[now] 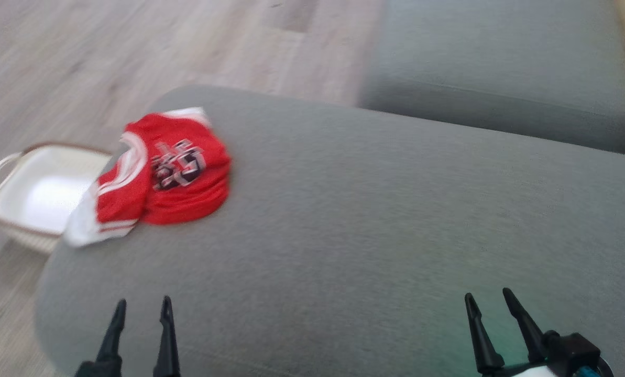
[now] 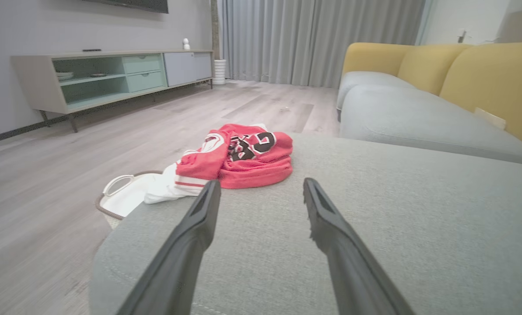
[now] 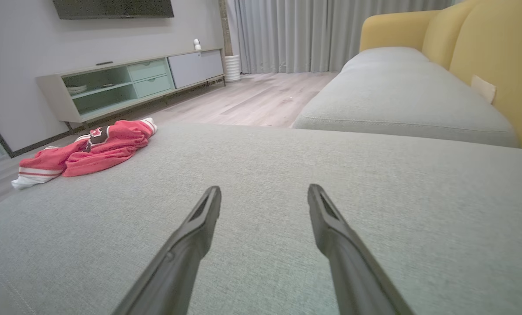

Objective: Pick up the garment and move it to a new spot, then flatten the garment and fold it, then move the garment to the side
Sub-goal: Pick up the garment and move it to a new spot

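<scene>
Grey sofa cushion [image 1: 370,220] carries red-and-white garment [image 1: 181,173], bunched at far left corner, sleeve [image 1: 89,228] drooping over edge above white basket [image 1: 45,188] on floor [image 1: 81,63]. We note left gripper [image 1: 143,301] and right gripper [image 1: 487,294] low at near edge, well apart, fingers spread wide, empty.

Both grippers low and open, fingers pointing forward.
The left gripper [image 1: 143,303] sits at the lower left of the head view, its two dark fingers [image 1: 166,335] spread apart and nearly parallel. The right gripper [image 1: 488,294] sits at the lower right, spread just as wide and leaning slightly left, its black wrist [image 1: 574,348] showing behind.
</scene>
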